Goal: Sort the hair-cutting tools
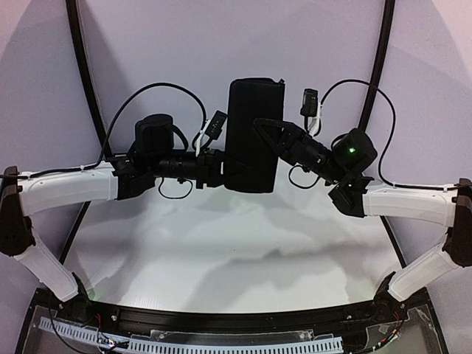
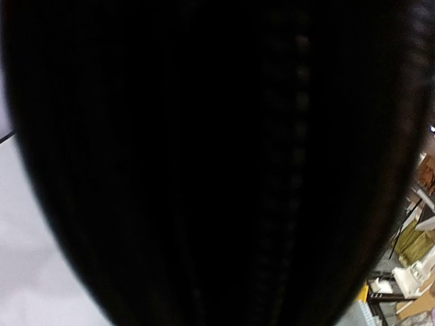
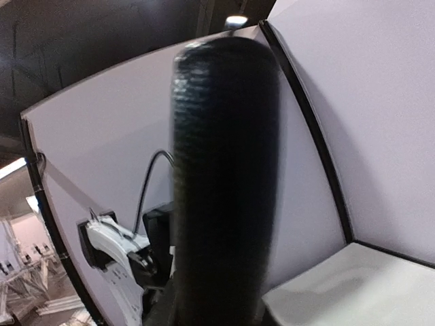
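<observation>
Where the scissors and combs are cannot be told from any view. The nearest thing to them in kind is the black zip case. It is a flat, rounded-corner rectangle of ribbed woven fabric, and a line of zipper teeth runs down its length in the left wrist view. The case stands upright on its short end, lifted off the table, with its long faces turned toward the two arms.

The right end effector meets the case at its right edge, in the upper half. In the right wrist view the case rises as a dark, slightly blurred column straight out of the spot where the fingers sit, so this end effector looks clamped on it with the jaws narrow.

The left end effector reaches the case at its lower left edge, its dark wedge-shaped tip overlapping the fabric. In the left wrist view the case fills nearly the whole picture and the fingers are lost against it. Whether they have closed on the case or only touch it cannot be told.

Below the case the table is a matte white sheet with soft grey shadows. Behind the case, smooth pale lilac panels curve upward, divided by thin black ribs. Black cables loop off both wrists on either side of the case.
</observation>
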Action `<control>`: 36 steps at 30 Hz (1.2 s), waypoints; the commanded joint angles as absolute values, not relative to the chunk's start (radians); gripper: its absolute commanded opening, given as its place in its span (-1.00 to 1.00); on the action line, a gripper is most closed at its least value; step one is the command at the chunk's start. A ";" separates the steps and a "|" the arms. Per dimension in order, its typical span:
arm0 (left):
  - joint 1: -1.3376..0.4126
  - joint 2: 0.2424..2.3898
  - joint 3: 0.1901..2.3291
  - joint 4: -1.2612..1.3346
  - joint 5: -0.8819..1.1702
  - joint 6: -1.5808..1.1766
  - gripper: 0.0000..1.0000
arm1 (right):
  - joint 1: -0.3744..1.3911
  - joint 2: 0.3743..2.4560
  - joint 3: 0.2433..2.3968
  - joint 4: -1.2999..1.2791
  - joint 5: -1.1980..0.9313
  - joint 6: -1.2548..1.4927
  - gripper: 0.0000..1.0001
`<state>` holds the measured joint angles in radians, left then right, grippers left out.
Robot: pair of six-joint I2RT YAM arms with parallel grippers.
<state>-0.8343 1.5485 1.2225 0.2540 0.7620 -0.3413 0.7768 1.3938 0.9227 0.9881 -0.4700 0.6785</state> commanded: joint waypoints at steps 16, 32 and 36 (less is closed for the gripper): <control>-0.926 1.481 1.510 -0.822 0.334 0.579 -0.98 | 0.809 1.041 1.377 -0.776 -0.372 -0.542 0.97; -0.948 1.642 1.675 -0.966 0.337 0.603 -0.98 | 0.813 1.421 1.599 -1.042 -0.529 -0.653 0.85; -0.963 1.690 1.730 -0.994 0.298 0.582 -0.98 | 0.815 1.459 1.605 -1.001 -0.585 -0.601 0.18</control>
